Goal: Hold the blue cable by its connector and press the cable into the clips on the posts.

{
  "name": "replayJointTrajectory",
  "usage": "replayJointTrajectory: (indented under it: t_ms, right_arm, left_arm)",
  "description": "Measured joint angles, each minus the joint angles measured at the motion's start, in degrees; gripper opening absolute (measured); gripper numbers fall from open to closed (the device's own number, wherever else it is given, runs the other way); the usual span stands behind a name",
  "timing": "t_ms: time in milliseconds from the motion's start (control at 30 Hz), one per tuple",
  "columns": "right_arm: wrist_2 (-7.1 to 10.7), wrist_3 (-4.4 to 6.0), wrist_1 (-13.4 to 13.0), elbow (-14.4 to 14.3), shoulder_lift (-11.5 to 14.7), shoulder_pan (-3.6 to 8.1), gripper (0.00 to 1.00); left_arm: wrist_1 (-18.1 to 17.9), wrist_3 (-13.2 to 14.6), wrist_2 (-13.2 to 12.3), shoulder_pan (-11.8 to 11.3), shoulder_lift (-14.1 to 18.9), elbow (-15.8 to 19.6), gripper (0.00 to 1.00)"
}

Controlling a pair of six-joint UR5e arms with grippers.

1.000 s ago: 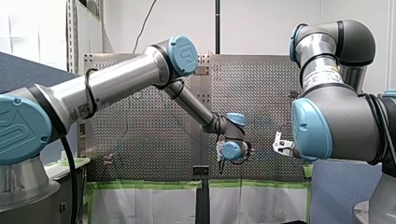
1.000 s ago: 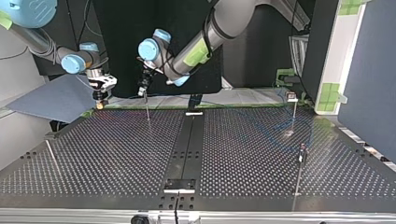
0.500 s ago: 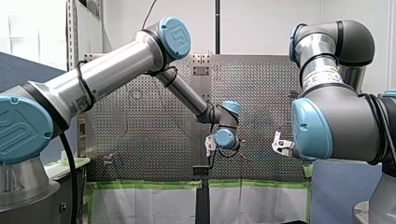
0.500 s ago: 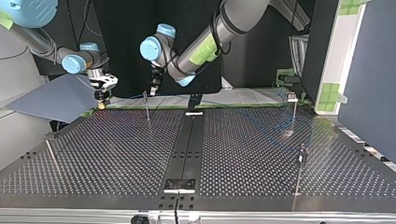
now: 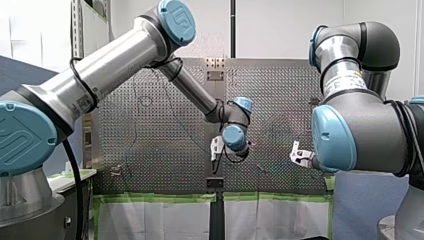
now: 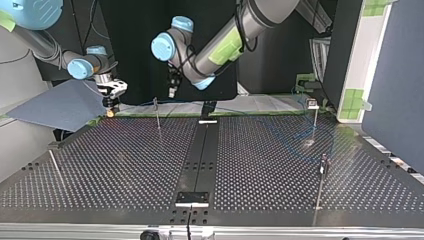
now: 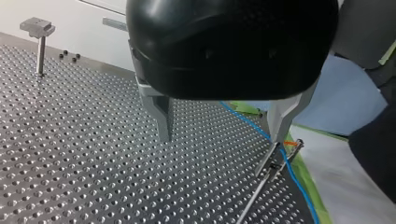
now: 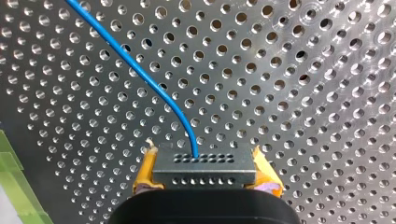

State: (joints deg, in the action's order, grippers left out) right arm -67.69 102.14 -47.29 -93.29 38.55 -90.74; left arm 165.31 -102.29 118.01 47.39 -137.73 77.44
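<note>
In the right wrist view my right gripper [image 8: 205, 181] is shut on the grey connector [image 8: 204, 165], held between yellow pads. From the connector the blue cable [image 8: 140, 70] arcs away over the perforated table. My left gripper [image 7: 222, 138] hangs open above the table with nothing between its metal fingers. A thin post [image 7: 273, 163] stands just beyond one finger, and the blue cable [image 7: 299, 186] passes its head. In the top view my left gripper [image 6: 172, 90] hovers up and to the right of that post [image 6: 157, 112]. My right gripper [image 6: 109, 102] stays at the far left.
Other posts stand on the table: one at the top view's far right [image 6: 315, 117], one nearer [image 6: 322, 170], one at the near left [image 6: 55, 165]. A post with a clip head [image 7: 39, 46] stands far off to the side. Green tape [image 6: 260, 114] lines the far edge.
My left gripper has risen off the post at the top view's left and drifted toward that view's right. My right arm and the connector have shifted slightly the same way.
</note>
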Motion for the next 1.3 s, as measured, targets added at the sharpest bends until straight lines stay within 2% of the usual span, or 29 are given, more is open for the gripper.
replayJointTrajectory:
  t_ms: [267, 600, 933, 1300]
  right_arm:
    - [0.01, 0.01, 0.07, -0.01, 0.00, -0.22, 0.00]
    - [0.01, 0.01, 0.09, 0.02, 0.00, -0.40, 0.00]
    - [0.01, 0.01, 0.08, 0.11, 0.00, -0.82, 0.00]
    - [0.01, -0.25, 0.09, 0.50, 0.02, -1.36, 0.00]
  left_arm:
    - [0.75, -2.36, 1.15, 0.00, 3.98, 3.99, 1.00]
    - [0.38, -2.88, 1.37, 0.05, 8.97, 8.97, 1.00]
    - [-4.64, -5.94, 1.43, 0.16, 14.56, 14.56, 1.00]
    - [-9.59, -6.33, 1.56, 0.23, 19.49, 19.48, 1.00]
